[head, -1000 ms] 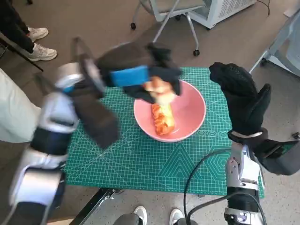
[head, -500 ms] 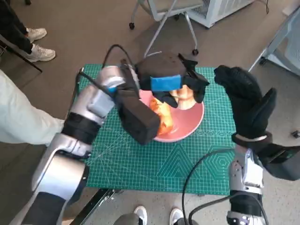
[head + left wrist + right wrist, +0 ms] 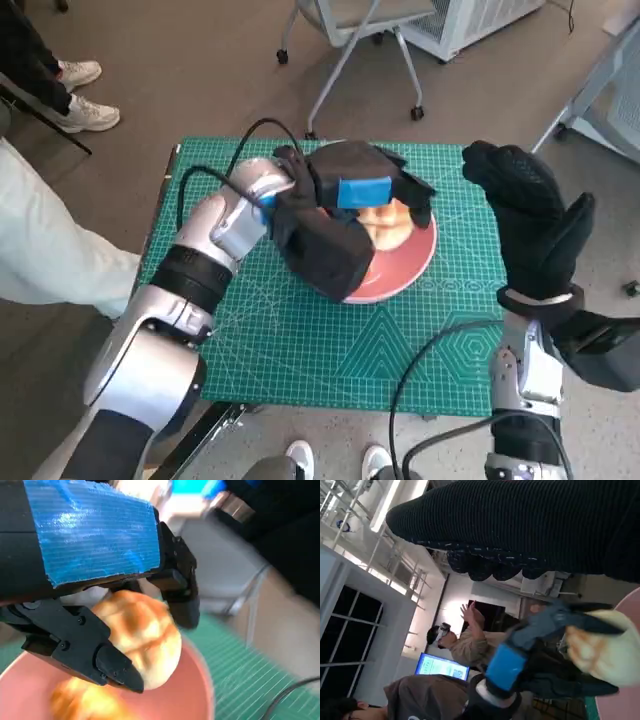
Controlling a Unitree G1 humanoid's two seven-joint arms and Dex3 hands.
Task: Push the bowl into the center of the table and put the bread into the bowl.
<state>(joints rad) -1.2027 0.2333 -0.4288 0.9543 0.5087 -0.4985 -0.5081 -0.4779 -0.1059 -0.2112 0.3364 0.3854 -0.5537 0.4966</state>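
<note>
My left hand (image 3: 365, 190) grips the round bread roll (image 3: 142, 635) in its fingers (image 3: 100, 655), over the pink bowl (image 3: 405, 268) mid-desk (image 3: 300, 350). I am already opening the hand to release the bread. My right hand (image 3: 525, 215) hangs empty, spread.

The bowl (image 3: 405, 262) sits on the mat (image 3: 300, 340) toward its far middle. The left hand (image 3: 362, 192) hangs over the bowl, holding the bread (image 3: 388, 222) above it. The right hand (image 3: 530, 225) stands right of the bowl, apart from it.
</note>
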